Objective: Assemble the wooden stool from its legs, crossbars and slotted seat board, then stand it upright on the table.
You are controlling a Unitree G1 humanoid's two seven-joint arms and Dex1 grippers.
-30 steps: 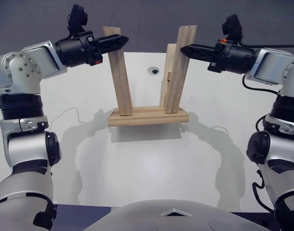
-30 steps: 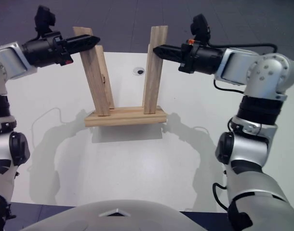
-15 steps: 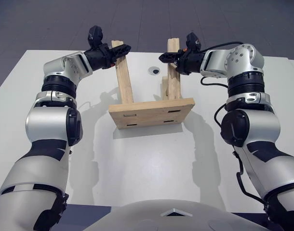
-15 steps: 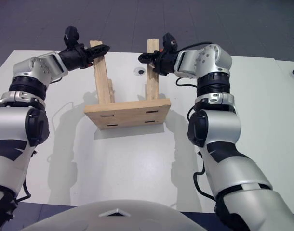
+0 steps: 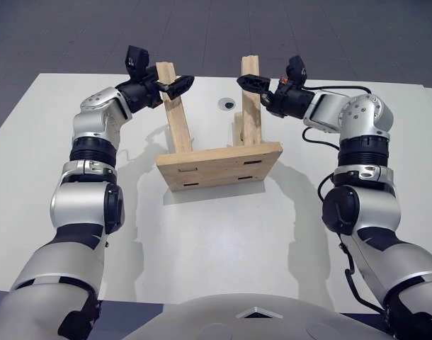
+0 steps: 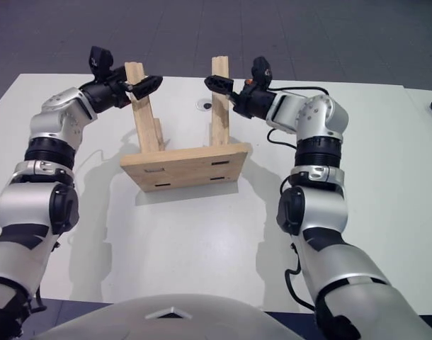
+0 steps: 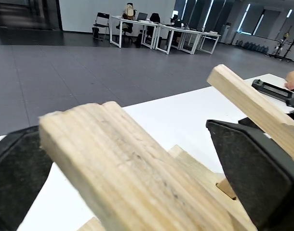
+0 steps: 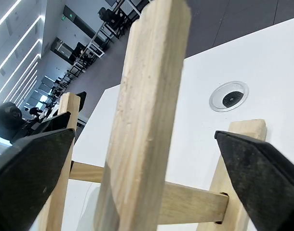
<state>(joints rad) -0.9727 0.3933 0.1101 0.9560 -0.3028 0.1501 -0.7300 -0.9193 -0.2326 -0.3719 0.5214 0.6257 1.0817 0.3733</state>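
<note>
On the left side of the desk [image 5: 216, 248], the left claw [image 7: 125, 126] is spread open, its dark fingers [image 7: 253, 168] set on either side of the top end of the left leg [image 5: 179, 124]. One pad seems to lie against the wood while the other stands a little off, so the leg is no longer clamped. That loose fork probably means the claw is letting go of the leg. The stool [image 6: 184, 164] looks fully put together. It sits in the middle of the desk, tipped over, with its legs slanting up and away from the robot. The seat board [image 5: 219, 171] shows its broad face toward the robot, and the slots [image 5: 188, 171] are visible in it with no legs rising from that side. The board's lower edge is at or just above the desk, with a shadow directly beneath it; I cannot tell whether it touches. Between the two legs, farther back, a round cable port [image 5: 226, 105] is set into the desk. The right leg [image 5: 251, 117] rises to the right of it, joined lower down by a crossbar [image 8: 185, 204] to its neighbour. The right claw [image 8: 144, 132] is also open, straddling the top of that leg with a clear gap on both sides. Both claws are letting go of the leg ends. The stool is not yet standing on its legs.
</note>
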